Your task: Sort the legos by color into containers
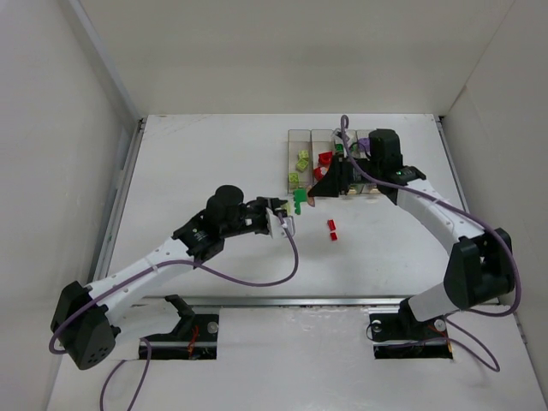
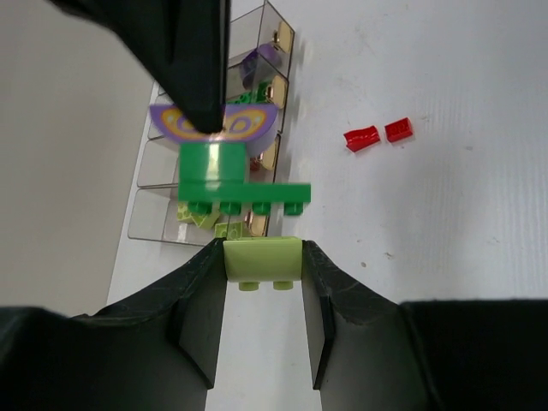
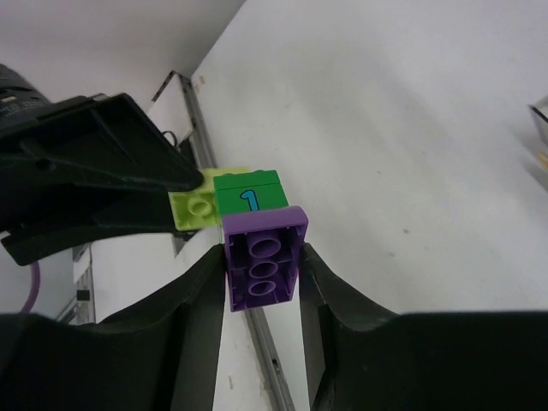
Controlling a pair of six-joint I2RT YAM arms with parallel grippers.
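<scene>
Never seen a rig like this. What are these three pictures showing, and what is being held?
Two robot arms sit bolted at the near edge of a table. The top picture looks down on both; the other two come from a camera on each wrist. The left gripper pinches a pale yellow-green brick; the right gripper pinches a purple brick. A green brick is attached to the purple one. On the table lie two red bricks and a row of clear containers with some bricks inside.
</scene>
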